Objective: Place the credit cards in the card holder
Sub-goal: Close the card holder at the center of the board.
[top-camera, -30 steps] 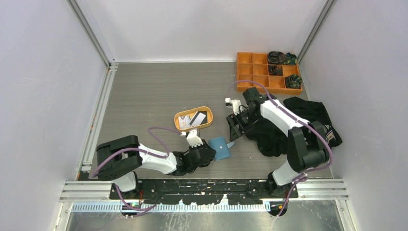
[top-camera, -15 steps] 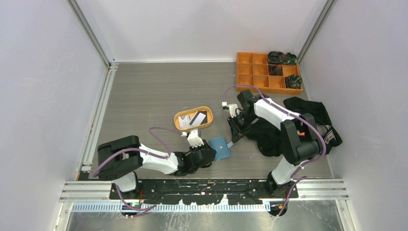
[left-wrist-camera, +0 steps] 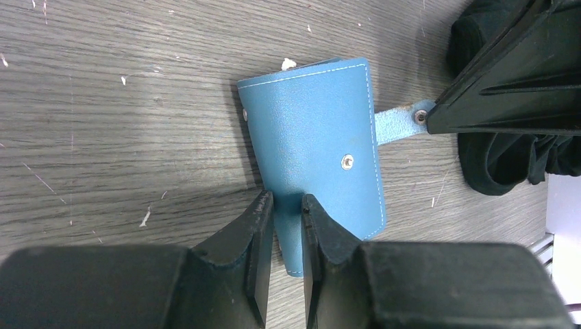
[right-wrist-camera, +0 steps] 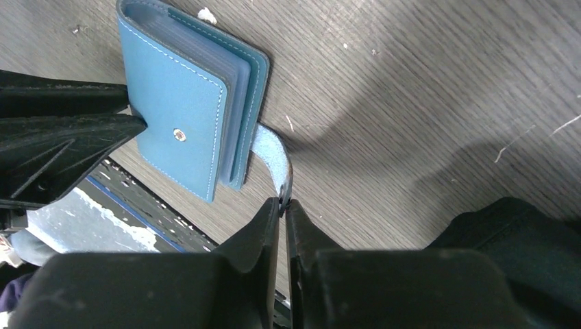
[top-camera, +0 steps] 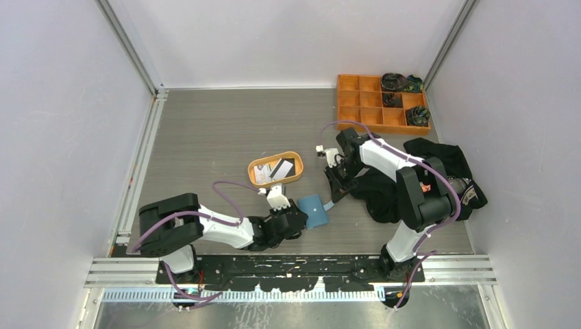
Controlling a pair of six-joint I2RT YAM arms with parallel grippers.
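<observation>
The blue card holder (top-camera: 312, 210) lies folded on the table; its blue cover (left-wrist-camera: 322, 144) and clear inner pockets (right-wrist-camera: 236, 89) show in the wrist views. My left gripper (left-wrist-camera: 288, 202) is shut on the holder's near corner. My right gripper (right-wrist-camera: 282, 201) is shut on the holder's snap-button tab (right-wrist-camera: 274, 154), also visible as a pale blue strap (left-wrist-camera: 397, 125). The credit cards (top-camera: 274, 168), white and black, lie in the orange oval tray (top-camera: 296, 178) just behind the holder.
An orange compartment box (top-camera: 366, 103) with dark items stands at the back right. A heap of black cloth (top-camera: 438, 168) lies right of the right arm. The metal rail of the arm bases (top-camera: 288, 264) runs along the near edge.
The right gripper has lowered slightly and closed on the tab. The left gripper has kept its hold.
</observation>
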